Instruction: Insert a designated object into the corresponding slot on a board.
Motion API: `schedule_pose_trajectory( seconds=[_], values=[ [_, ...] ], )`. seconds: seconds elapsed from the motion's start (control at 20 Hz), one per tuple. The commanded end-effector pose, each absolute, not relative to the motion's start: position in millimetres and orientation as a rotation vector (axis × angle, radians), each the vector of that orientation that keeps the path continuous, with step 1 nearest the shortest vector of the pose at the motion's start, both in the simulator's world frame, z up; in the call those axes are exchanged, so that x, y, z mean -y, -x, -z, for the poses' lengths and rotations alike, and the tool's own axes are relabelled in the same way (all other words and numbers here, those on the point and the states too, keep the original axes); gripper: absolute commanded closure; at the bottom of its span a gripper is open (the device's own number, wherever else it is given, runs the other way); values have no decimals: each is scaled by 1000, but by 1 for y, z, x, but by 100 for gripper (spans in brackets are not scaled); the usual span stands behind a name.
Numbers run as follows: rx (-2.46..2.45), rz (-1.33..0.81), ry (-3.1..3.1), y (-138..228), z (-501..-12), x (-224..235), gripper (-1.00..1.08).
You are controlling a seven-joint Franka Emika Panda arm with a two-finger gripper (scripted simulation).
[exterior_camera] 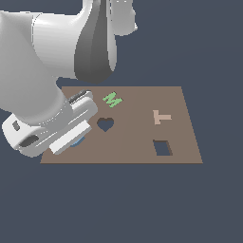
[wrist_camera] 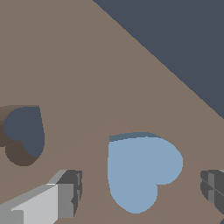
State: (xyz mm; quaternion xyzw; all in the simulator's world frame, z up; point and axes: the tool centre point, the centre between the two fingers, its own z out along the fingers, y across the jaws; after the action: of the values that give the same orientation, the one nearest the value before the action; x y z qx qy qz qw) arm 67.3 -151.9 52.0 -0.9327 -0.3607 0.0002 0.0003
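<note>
Progress is early: the blue heart (wrist_camera: 142, 173) lies flat on the brown board (exterior_camera: 142, 142), not yet lifted, and its heart-shaped slot (exterior_camera: 105, 124) is empty. The hand (wrist_camera: 140, 197) hangs low over the board's near-left part in the exterior view, where only a sliver of blue shows under it. In the wrist view its fingers (wrist_camera: 70, 192) stand apart, one on each side of the heart, neither touching it, so nothing is gripped.

The slot sits near the heart, a little further toward the board's middle, with bare board between them. A green M (exterior_camera: 112, 99) lies beyond the slot toward the far edge, a tan T (exterior_camera: 161, 116) to the exterior view's right, and a rectangular cutout (exterior_camera: 163, 147) near the T.

What is left, as I judge it: closing on the heart, lifting it, carrying it the short way to the slot, turning it to match the outline, and lowering it in.
</note>
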Motion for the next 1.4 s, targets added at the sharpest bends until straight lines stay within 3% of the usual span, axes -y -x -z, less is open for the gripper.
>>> schedule_pose_trajectory(
  seconds=[0.0,0.8,0.85,1.35],
  values=[
    [1154,0,2922,-70,-50,154,-92],
    [1159,0,2920,-71,-30,153,-92],
    [1159,0,2920,-71,-30,153,108],
    [1159,1,2921,-71,-30,154,108]
  ],
)
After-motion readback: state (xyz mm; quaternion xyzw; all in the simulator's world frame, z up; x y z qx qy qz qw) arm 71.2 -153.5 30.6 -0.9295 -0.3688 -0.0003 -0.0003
